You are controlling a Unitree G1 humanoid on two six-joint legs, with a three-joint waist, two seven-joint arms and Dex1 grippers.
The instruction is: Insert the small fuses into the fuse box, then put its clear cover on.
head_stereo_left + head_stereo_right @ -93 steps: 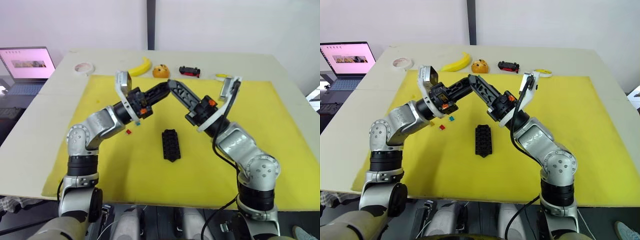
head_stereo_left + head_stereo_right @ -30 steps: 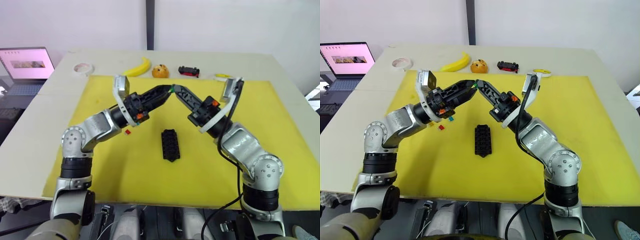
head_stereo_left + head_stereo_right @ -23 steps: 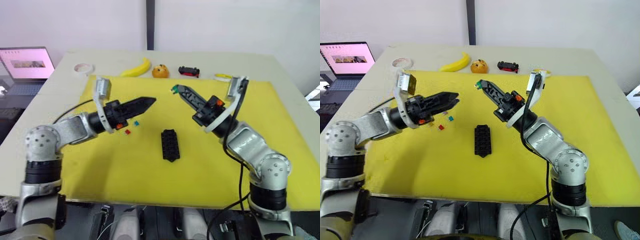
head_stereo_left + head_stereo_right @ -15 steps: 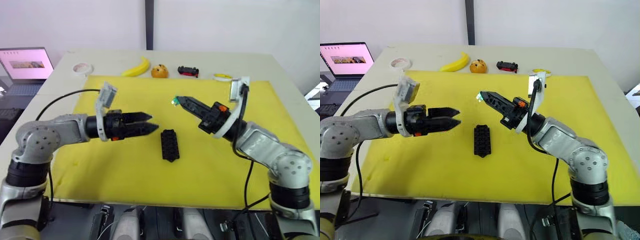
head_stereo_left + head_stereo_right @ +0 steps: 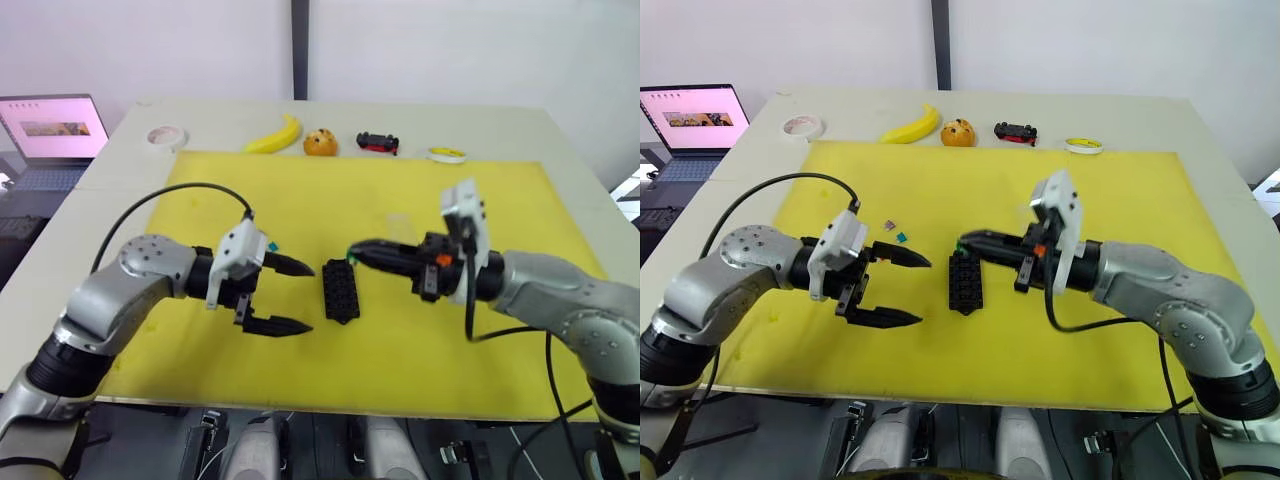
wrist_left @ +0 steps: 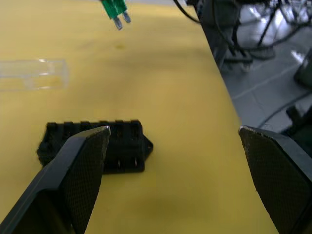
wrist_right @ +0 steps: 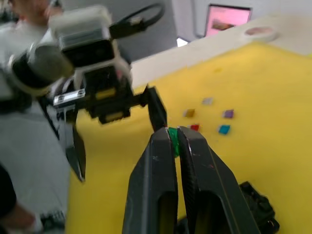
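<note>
The black fuse box [image 5: 340, 291] lies in the middle of the yellow mat [image 5: 500, 200]. My right gripper [image 5: 358, 248] is shut on a small green fuse [image 7: 172, 141], which it holds well above the table, still clear of the box. My left gripper [image 5: 920, 290] stands open and empty, a little to the left of the box, with its fingers pointing at it. Several loose small fuses [image 7: 224, 129] lie on the mat left of the box, beyond the left gripper. The clear cover [image 6: 31, 74] rests flat on the mat beyond the box.
Along the table's far edge lie a white tape roll [image 5: 166, 135], a banana [image 5: 275, 135], an orange object [image 5: 321, 142], a black-and-red toy car [image 5: 378, 142] and a yellow ring [image 5: 445, 154]. A laptop [image 5: 55, 130] stands at the far left.
The two grippers met over the mat at the green fuse. The left one opened and drew away. Both arms came down towards the fuse box, with the right gripper holding the fuse it had closed on.
</note>
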